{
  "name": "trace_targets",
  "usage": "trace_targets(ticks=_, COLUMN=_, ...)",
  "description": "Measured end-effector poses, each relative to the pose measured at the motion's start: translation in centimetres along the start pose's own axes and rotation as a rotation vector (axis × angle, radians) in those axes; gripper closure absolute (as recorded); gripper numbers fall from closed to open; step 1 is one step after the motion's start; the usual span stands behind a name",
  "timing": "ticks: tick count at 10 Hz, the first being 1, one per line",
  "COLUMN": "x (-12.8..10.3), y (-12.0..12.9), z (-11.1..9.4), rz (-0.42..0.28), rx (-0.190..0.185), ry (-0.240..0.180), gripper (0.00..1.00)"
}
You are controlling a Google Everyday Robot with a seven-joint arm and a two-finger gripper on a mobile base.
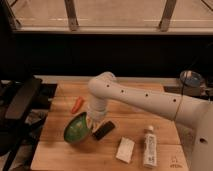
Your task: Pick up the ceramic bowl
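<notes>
The ceramic bowl [76,129] is glossy green with a darker rim. It is at the front left of the wooden table [145,117], tipped up on its side with its inside facing left and toward the camera. My gripper [91,123] hangs from the white arm [135,97] and is shut on the bowl's right rim. It holds that side of the bowl raised off the table. The fingertips are partly hidden behind the rim.
An orange carrot-like item [77,105] lies just behind the bowl. A black flat object [103,130] lies to the right of the gripper. A white packet [125,149] and a white tube [149,146] lie front right. A dark chair [20,100] stands left of the table.
</notes>
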Motion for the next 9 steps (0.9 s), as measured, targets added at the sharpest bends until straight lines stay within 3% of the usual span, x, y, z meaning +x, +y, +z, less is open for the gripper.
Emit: trace_targets(ticks=9, x=0.5, y=-0.3, z=-1.9, rz=-0.008, rx=-0.004, ry=0.006, gripper=0.96)
